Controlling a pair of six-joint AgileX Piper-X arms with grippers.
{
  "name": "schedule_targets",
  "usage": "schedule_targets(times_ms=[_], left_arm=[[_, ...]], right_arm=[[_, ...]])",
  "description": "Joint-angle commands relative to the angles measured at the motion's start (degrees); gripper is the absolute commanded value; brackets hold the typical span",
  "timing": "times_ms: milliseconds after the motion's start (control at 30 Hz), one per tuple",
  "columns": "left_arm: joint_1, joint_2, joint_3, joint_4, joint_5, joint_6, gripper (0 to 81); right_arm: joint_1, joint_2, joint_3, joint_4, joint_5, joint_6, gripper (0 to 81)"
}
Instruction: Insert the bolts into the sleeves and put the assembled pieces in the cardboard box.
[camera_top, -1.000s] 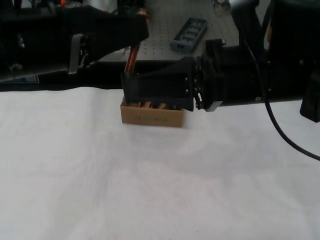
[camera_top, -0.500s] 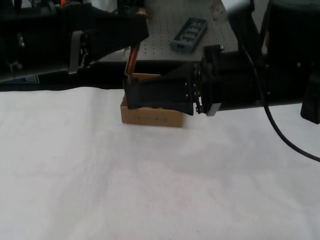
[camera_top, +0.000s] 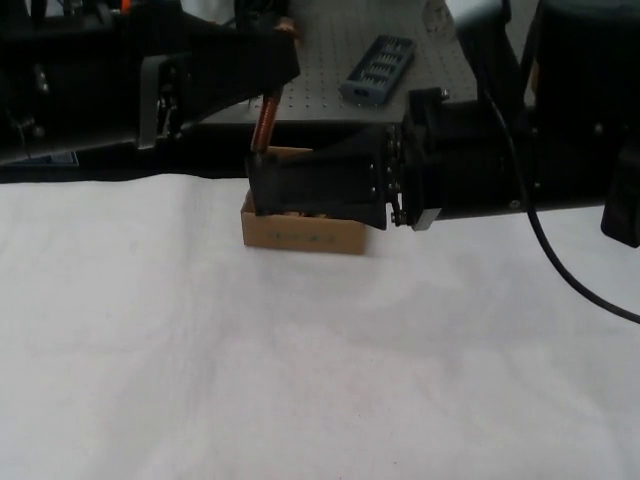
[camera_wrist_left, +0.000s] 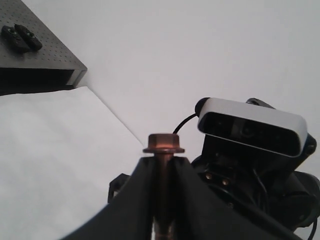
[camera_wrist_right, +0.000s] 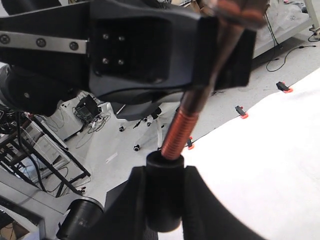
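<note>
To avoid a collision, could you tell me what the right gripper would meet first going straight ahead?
Probably the bolt at its sleeve, then the left gripper; depth is unclear.

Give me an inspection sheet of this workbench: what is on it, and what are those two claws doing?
Surface: a white cloth covers the bench.
Job's things: copper bolt, its threaded end at the mouth of the black sleeve; cardboard box beneath them, with some pieces inside that are too hidden to tell.
Clutter: nothing seen.
Grippers: left gripper shut on the bolt; right gripper shut on the sleeve.
Cables: a black cable hangs from the right arm.
Surroundings: perforated plate behind the cloth, bearing a blue-grey tray.
</note>
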Motion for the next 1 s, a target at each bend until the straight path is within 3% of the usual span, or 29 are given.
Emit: schedule_targets(times_ms=[0,300,567,967], left_arm=[[0.0,-0.3,-0.3,-1.2,1.2,-0.6,0.6],[0.0,-0.3,-0.3,-1.2,1.2,-1.5,0.6],[0.0,-0.3,-0.3,-1.2,1.2,-1.0,0.6],[0.0,-0.3,-0.3,-1.2,1.2,-0.9,0.6]], right_arm=[[-0.2,-0.2,-0.1,-2.0,0.1,0.0,2.8],[-0.2,-0.2,-0.1,-2.6,2.5,1.2,2.8],[-3.0,-0.2,-0.1,-2.6,2.5,2.2,2.8],[-6.2,-0.2,-0.1,-2.6,-1.8,2.3,2.8]])
